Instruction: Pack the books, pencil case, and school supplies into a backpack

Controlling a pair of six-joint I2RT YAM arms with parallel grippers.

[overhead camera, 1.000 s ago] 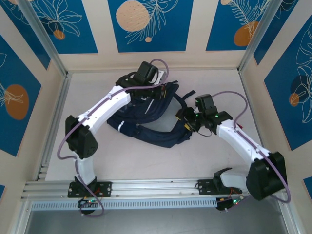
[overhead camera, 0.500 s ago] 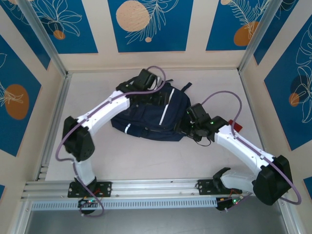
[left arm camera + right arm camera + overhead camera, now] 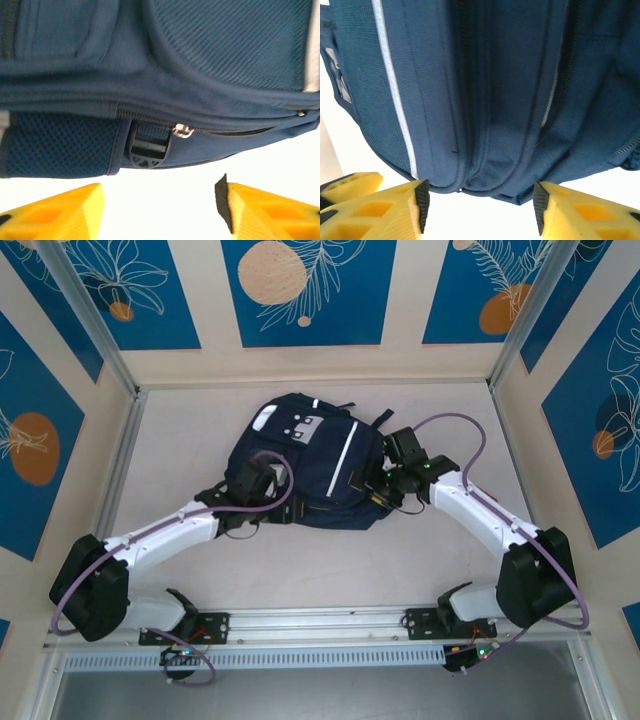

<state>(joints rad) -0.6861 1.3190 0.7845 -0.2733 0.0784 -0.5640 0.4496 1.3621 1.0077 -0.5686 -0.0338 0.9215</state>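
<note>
Navy backpack (image 3: 310,465) on pale table (image 3: 190,445), blue floral wall panels (image 3: 345,310) behind

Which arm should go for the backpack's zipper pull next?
Left, likely. The left gripper is open, with the metal zipper pull just ahead of its gap. The right gripper, also open, faces zipper tracks and a white stripe on the backpack.

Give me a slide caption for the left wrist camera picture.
Open left pincer facing the zipper pull on the navy backpack, nothing gripped.
</note>
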